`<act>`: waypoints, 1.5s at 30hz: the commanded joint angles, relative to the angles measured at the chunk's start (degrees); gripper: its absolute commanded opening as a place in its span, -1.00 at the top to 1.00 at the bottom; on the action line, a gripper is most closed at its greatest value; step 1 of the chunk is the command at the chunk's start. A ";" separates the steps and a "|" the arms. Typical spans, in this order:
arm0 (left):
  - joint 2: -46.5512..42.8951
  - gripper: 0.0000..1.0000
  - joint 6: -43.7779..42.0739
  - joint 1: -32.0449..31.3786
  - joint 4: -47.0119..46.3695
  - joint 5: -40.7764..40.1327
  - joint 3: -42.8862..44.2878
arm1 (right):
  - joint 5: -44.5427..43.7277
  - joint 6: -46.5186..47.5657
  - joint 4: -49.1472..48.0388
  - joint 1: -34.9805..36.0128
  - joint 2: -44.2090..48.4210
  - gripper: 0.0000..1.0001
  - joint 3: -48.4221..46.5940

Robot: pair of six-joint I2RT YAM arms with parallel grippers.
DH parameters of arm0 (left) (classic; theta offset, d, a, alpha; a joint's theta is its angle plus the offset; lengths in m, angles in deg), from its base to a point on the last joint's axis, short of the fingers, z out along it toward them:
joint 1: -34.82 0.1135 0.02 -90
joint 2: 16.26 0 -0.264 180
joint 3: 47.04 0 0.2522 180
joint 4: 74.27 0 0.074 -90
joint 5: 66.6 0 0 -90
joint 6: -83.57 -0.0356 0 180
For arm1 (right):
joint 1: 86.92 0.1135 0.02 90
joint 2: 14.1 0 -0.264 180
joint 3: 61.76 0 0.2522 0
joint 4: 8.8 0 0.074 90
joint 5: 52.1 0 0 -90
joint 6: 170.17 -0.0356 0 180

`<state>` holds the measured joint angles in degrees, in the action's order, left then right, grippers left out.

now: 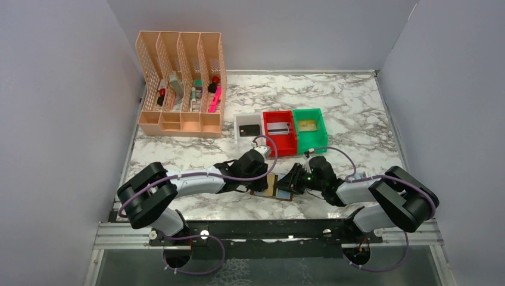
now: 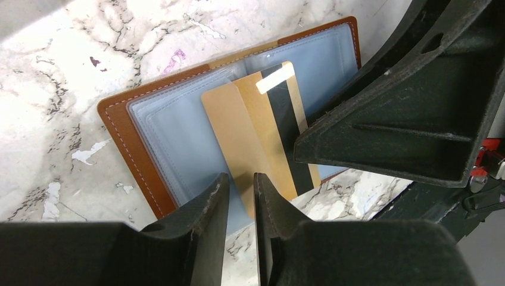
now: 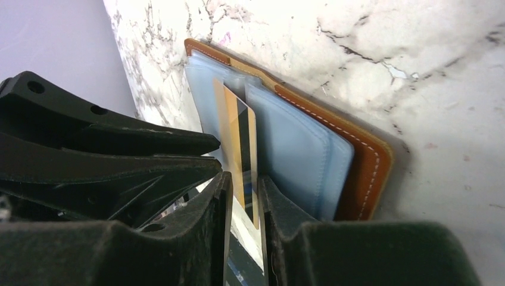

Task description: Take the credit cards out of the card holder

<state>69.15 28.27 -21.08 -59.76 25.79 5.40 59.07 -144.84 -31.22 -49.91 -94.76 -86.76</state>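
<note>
The brown card holder [image 2: 128,149] lies open on the marble near the front edge [image 1: 271,189], pale blue pockets up. A gold credit card [image 2: 250,125] with a black stripe sticks halfway out of a middle pocket. My left gripper [image 2: 241,177] hovers at the card's near corner, its jaws a narrow gap apart and clamping nothing. My right gripper [image 3: 245,179] comes from the other side. Its jaws also stand slightly apart, with the same card's [image 3: 235,137] end showing in the gap. Both grippers meet over the holder [image 3: 298,143].
Behind the holder stand three small bins: white [image 1: 248,128] with a black card, red [image 1: 280,128] with a silvery card, green [image 1: 309,126] with a gold card. A peach desk organizer [image 1: 181,83] fills the back left. Grey walls enclose the table.
</note>
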 commanded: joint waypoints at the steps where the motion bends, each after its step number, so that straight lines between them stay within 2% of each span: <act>1: 1.33 0.49 -0.86 -0.44 3.92 0.07 -0.09 | 0.70 -0.56 -2.34 -0.28 -1.54 0.42 0.69; 5: 1.34 0.51 -0.86 -0.53 3.91 0.16 -0.09 | 0.73 -1.48 -4.47 -0.28 -3.27 0.49 1.28; 12: 1.08 0.51 -0.64 -0.53 3.94 -0.16 -0.12 | 1.36 -1.14 -5.45 -0.28 -3.93 0.93 1.20; 16: 0.45 0.51 -0.68 -0.57 4.32 -0.75 -0.18 | -3.38 0.80 3.74 -0.32 2.21 0.98 1.19; 24: -1.84 0.45 -1.03 -0.53 6.48 -3.44 0.88 | -14.28 8.26 27.35 -0.95 23.65 0.98 -1.17; 30: -4.83 0.21 -1.48 -0.53 7.95 -5.18 2.51 | -21.04 15.06 37.99 -0.98 37.34 0.98 -5.20; 35: -7.57 0.00 -3.30 -0.44 12.44 -9.29 4.93 | -29.98 22.18 44.21 -0.98 43.41 0.98 -9.31; 39: -10.29 -0.15 -5.21 0.01 16.36 -13.02 6.60 | -40.73 27.32 49.07 -1.03 42.85 0.98 -14.28; 42: -12.57 -0.31 -6.45 0.51 18.92 -15.48 7.40 | -47.06 30.78 51.75 -1.02 38.41 0.98 -18.77; 45: -14.79 -0.41 -7.61 1.41 21.25 -17.74 7.92 | -49.11 34.22 50.59 -1.07 33.20 0.98 -21.90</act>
<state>57.70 23.42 -20.71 -43.69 13.88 11.36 19.44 -117.49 16.38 -50.67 -56.56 -104.53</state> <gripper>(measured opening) 0.674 0.016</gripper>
